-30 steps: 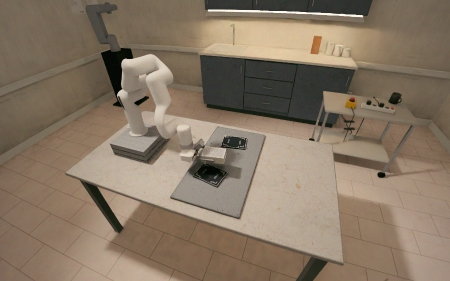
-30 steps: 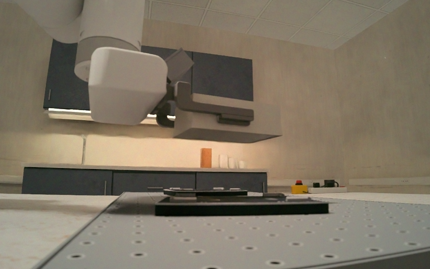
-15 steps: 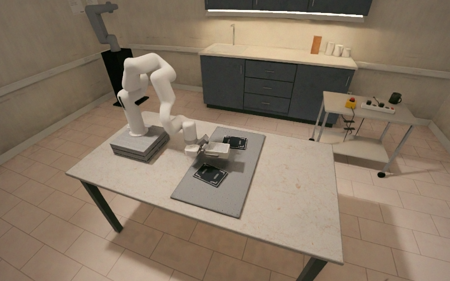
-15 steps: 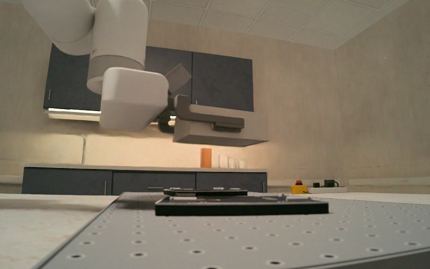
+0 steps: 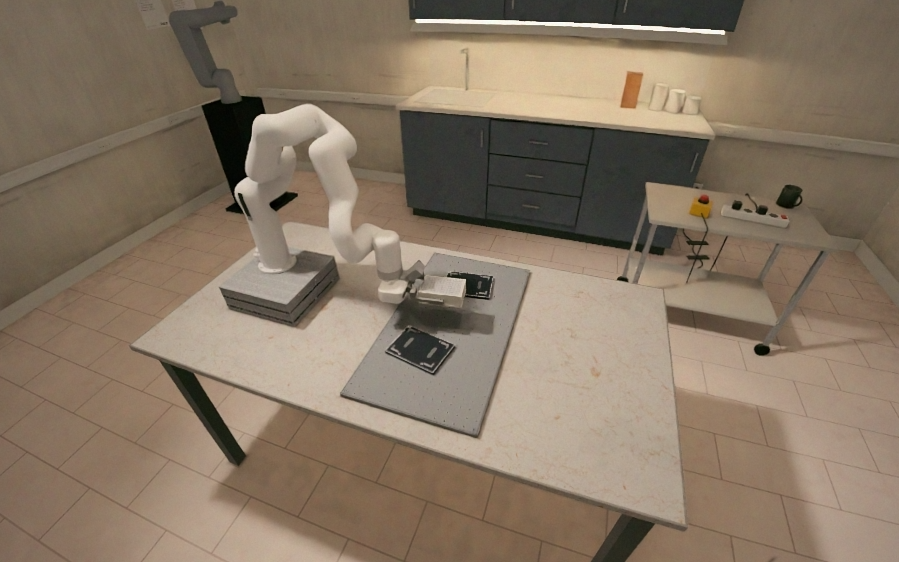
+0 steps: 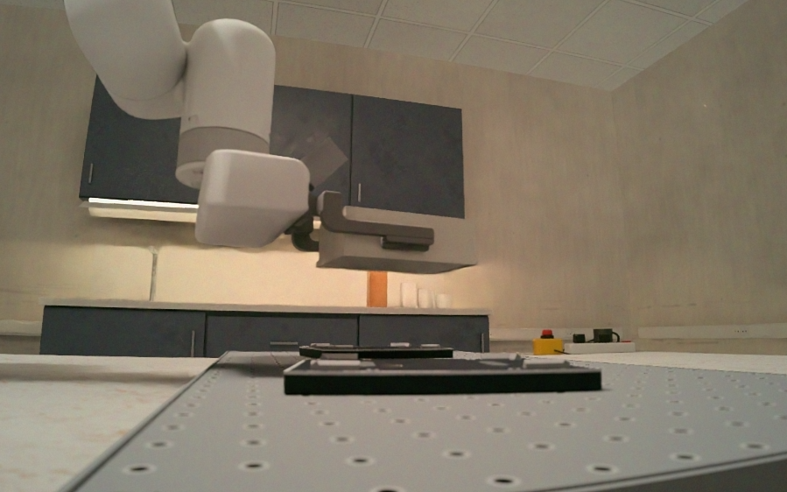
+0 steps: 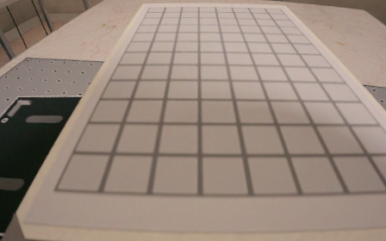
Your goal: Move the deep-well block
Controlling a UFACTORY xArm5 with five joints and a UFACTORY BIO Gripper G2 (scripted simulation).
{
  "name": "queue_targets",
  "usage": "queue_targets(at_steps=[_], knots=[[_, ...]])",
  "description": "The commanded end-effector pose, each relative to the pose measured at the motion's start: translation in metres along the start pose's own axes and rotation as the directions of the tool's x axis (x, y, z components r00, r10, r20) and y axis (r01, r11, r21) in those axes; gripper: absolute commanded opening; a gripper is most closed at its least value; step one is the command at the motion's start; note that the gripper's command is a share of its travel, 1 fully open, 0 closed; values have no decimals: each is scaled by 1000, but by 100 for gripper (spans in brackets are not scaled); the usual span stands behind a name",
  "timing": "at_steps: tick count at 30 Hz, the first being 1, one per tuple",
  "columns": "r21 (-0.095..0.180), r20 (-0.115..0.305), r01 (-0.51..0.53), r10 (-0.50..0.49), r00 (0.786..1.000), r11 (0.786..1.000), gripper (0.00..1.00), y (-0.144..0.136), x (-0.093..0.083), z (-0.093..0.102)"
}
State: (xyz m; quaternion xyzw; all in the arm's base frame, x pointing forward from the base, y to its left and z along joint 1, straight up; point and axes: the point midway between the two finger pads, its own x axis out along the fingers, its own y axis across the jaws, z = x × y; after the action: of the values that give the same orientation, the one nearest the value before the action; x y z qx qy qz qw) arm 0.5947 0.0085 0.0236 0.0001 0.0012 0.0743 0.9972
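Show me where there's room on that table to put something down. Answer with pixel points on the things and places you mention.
There looks to be room on the table [image 5: 592,411] [image 6: 4,421] [image 7: 345,39], between the grey board [image 5: 424,408] [image 6: 389,439] [image 7: 57,79] and the edge opposite the arm. It's crowded around nests N1 [image 5: 419,350] [image 6: 442,383] and N2 [image 5: 484,284] [image 6: 408,353] [image 7: 35,146], with the block [image 5: 440,287] [image 6: 353,251] [image 7: 199,116] held overhead.

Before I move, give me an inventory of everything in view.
Deep-well block: one, off-white, above the perforated plate
Nest N1: one, black, on the plate, unoccupied
Nest N2: one, black, beyond N1, unoccupied
Perforated plate: one, grey, on the table
Table: one, pale, mid-room
Cabinets: blue-grey, base and wall units, back wall
Faucet: one, grey, counter
Upright panel: one, orange, counter
Cups: three, white, counter
Cart: one, pale top, right
Button box: one, yellow with red button, cart
Power strip: one, white, cart
Mug: one, dark, cart
Second arm: one, grey, black stand, back left
Pedestal: one, grey, under your arm
Arm: one, white
Claw: one, grey, gripping the block
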Motion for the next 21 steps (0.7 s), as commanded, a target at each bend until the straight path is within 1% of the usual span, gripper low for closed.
queue_targets(at_steps=[1, 16, 18, 21], knots=[[3, 4, 1, -1, 1000, 1000, 0, 5, 3, 2], [3, 5, 1, -1, 1000, 1000, 0, 53, 16, 2], [3, 5, 1, -1, 1000, 1000, 0, 53, 16, 2], [3, 5, 1, -1, 1000, 1000, 0, 63, 19, 2]])
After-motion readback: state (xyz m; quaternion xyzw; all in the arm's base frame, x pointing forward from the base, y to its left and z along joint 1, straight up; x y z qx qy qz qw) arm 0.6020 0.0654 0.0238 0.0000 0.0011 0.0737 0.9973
